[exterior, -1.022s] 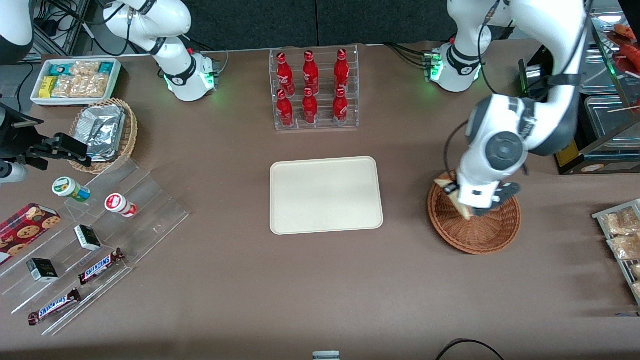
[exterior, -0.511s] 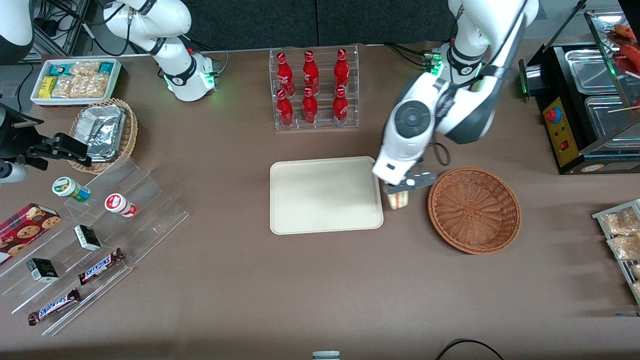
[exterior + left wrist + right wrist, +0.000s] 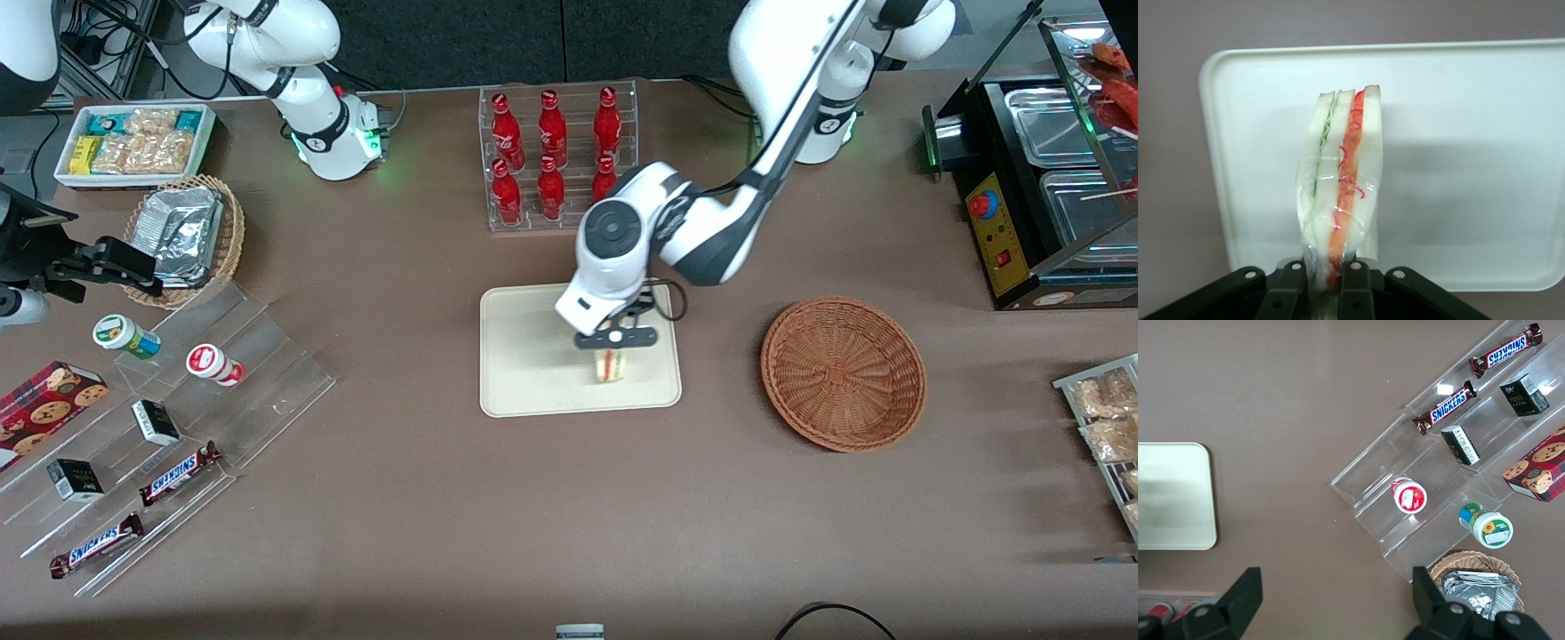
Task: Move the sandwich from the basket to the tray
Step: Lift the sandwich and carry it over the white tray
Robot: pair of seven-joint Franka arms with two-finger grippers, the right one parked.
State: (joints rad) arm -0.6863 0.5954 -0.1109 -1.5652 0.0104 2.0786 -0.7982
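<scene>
The left arm's black two-finger hand (image 3: 613,339) hangs over the flat cream-beige rectangular tray (image 3: 524,373) with rounded corners and a low raised rim, above the part of the tray nearest the working arm's end of the worktop. It is clamped on the small triangular sandwich (image 3: 610,364) of pale white bread with a red-orange and cream filling stripe. In the left wrist view the sandwich (image 3: 1341,187) is wrapped in clear film and pinched at one end between the two black fingers (image 3: 1356,293), its layers of bread, green and red filling standing edge-on against the tray (image 3: 1485,133). A soft shadow lies on the tray surface beside the sandwich, and I cannot tell whether the sandwich touches the tray or hangs just above it.

The wide, shallow round basket (image 3: 843,373) of reddish-brown woven wicker sits on the brown worktop (image 3: 533,516) toward the working arm's end, well apart from the tray, with nothing visible inside it.

A clear acrylic rack of red bottles (image 3: 557,160) stands farther from the front camera than the tray. Toward the parked arm's end lie a smaller tan wicker basket with silver foil packs (image 3: 185,238) and a clear stepped display (image 3: 169,444) holding chocolate bars and small cups.
</scene>
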